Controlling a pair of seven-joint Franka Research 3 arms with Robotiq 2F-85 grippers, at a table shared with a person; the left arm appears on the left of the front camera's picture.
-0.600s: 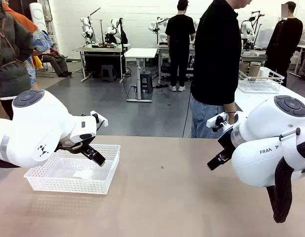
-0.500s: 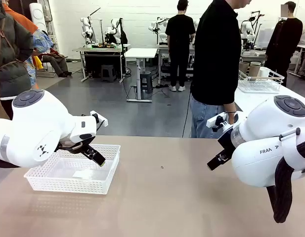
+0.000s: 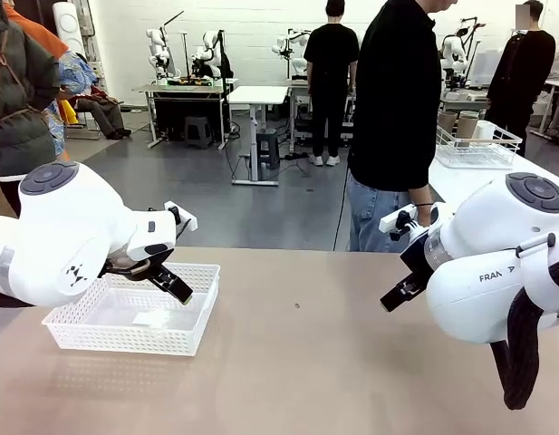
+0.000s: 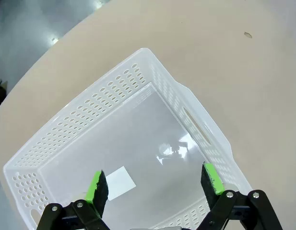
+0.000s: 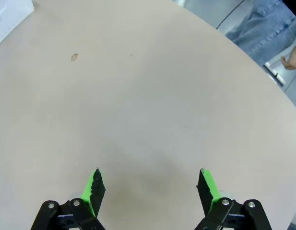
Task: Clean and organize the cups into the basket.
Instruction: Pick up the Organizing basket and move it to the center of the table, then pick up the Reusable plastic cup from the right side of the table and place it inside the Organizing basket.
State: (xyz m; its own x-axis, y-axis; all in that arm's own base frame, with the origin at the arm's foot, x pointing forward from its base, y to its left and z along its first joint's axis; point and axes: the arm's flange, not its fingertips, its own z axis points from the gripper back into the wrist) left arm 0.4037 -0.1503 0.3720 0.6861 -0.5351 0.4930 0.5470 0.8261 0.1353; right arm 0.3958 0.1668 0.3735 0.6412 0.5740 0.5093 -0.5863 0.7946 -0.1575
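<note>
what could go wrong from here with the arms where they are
1. The left jaws hang open over the basket; a low sideways move might catch its rim and drag it.
2. The basket sits near the table's left edge, so a shove could push it off.
3. The person's hand is close to the right arm; a swing might strike it.

Your basket (image 3: 125, 343) sits in the lower left of the front view. It is shallow, white and rectangular, with perforated walls and cut-out handles, and stands upright, open side up. In the left wrist view it lies diagonally across the middle, with a small white patch (image 4: 120, 182) on its floor.
</note>
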